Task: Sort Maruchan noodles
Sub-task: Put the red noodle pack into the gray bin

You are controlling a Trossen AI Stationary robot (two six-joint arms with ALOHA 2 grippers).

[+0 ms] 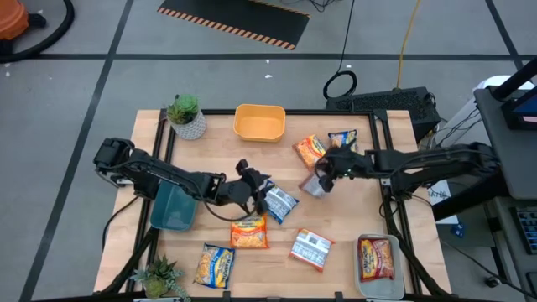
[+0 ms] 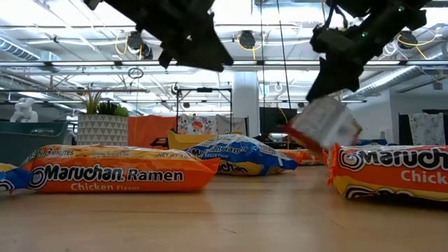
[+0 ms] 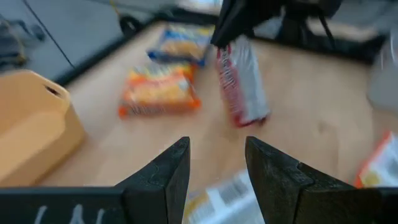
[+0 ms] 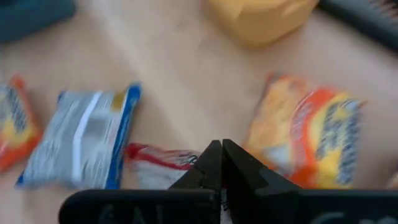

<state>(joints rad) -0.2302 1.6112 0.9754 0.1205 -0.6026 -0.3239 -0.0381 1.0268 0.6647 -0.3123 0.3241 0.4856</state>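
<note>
Several Maruchan packets lie flat on the wooden table (image 1: 352, 218): orange ones (image 1: 249, 232) (image 1: 214, 264) (image 1: 309, 149) (image 1: 342, 138), a red/white one (image 1: 311, 249) and a blue/white one (image 1: 278, 202). My left gripper (image 1: 256, 181) hovers open and empty just above the blue/white packet (image 3: 224, 200). My right gripper (image 1: 324, 177) is shut on a red/white packet (image 1: 314, 187) at the table's middle. It also shows in the low view (image 2: 325, 122) and the left wrist view (image 3: 242, 81). Another red packet (image 1: 376, 258) lies in the clear bin (image 1: 366, 285). My right gripper pinches the red/white packet by its upper end (image 2: 334, 99) between its two shut fingers, coming from above and slanting down. The packet hangs tilted below the fingers, lifted clear of the table. In the right wrist view (image 4: 163, 163) the fingers hide the place of contact.
A yellow bin (image 1: 259, 122) stands at the far middle. A dark blue bin (image 1: 174, 205) stands at the left under my left arm. The clear bin is at the near right corner. Potted plants stand at the far left (image 1: 185, 116) and near left (image 1: 159, 277).
</note>
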